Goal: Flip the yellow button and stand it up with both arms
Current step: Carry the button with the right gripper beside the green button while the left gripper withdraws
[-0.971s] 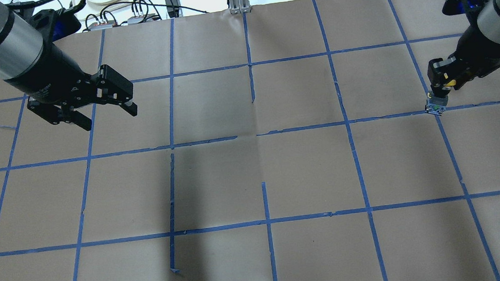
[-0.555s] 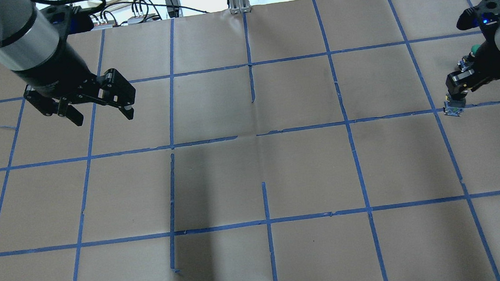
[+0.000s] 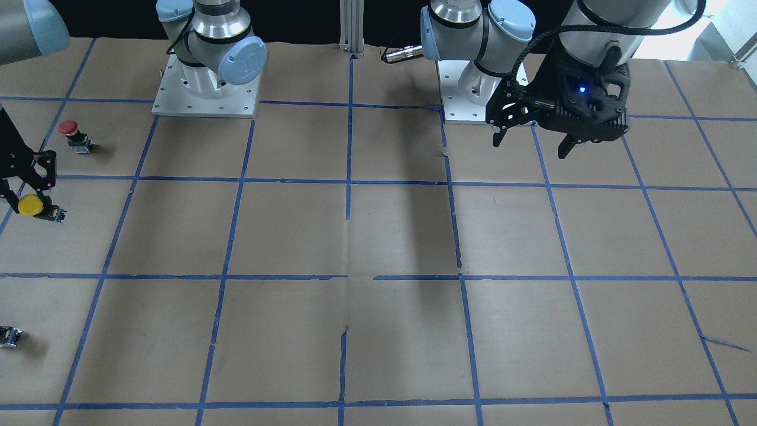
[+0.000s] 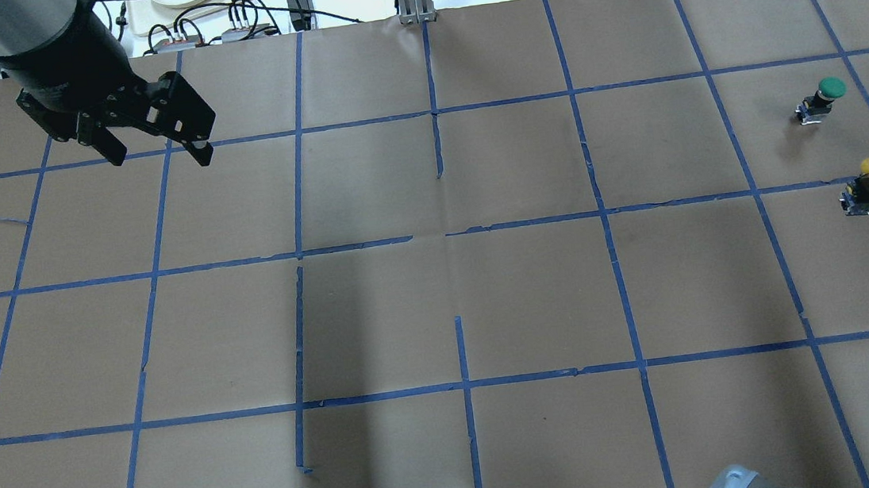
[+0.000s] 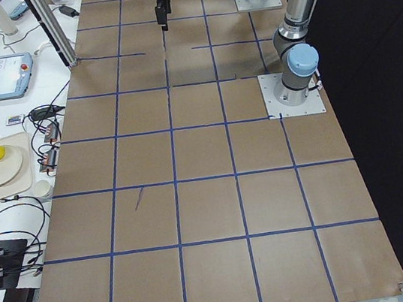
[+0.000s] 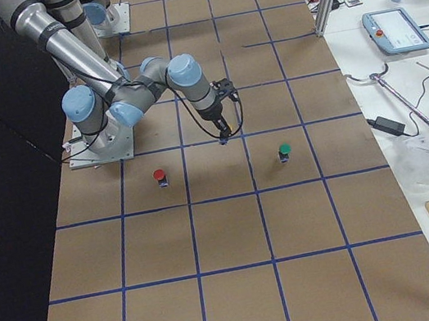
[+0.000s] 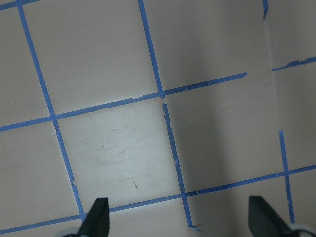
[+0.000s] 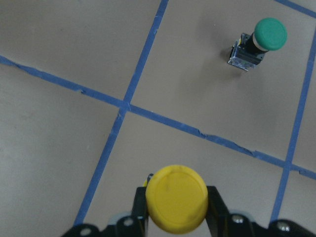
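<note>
The right gripper point(image 8: 177, 211) is clamped on the yellow button point(image 8: 177, 195), and the yellow cap faces up. The button is in the right half of the tabletop, about midway between the robot's edge and the far edge. A green button point(image 8: 259, 42) stands near it toward the far edge. A red button point(image 3: 71, 133) stands toward the robot's edge. The left gripper point(image 4: 159, 156) hangs over the left half, jaws wide apart, holding nothing.
</note>
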Controlling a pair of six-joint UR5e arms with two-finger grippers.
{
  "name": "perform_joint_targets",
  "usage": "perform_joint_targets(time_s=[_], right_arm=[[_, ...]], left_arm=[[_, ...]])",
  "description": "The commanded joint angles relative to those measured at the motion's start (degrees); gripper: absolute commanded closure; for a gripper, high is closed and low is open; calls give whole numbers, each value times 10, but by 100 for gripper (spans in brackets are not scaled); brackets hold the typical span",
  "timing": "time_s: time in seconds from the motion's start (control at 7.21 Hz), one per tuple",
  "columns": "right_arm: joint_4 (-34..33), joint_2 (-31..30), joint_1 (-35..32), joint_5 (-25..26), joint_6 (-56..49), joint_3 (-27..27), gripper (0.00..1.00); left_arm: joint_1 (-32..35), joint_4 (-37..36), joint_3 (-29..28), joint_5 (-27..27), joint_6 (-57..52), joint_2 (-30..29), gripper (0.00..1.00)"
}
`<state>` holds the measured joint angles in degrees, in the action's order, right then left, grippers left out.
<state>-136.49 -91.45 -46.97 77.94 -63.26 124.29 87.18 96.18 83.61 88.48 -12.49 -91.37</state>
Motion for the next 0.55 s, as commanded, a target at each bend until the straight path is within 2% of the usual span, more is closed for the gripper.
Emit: perform_joint_targets(time_s=[0.0,0.14,0.42], right_arm=[[-32,45,47,-27,-71,10,92],[-65,77,62,-40,-98,11,92],[-69,98,87,-51,-100,10,92]], left_arm=[[-6,0,1,-1,45,2,1],[-6,-1,2,-1,45,1,1],[-6,-2,8,-1,41,2,1]])
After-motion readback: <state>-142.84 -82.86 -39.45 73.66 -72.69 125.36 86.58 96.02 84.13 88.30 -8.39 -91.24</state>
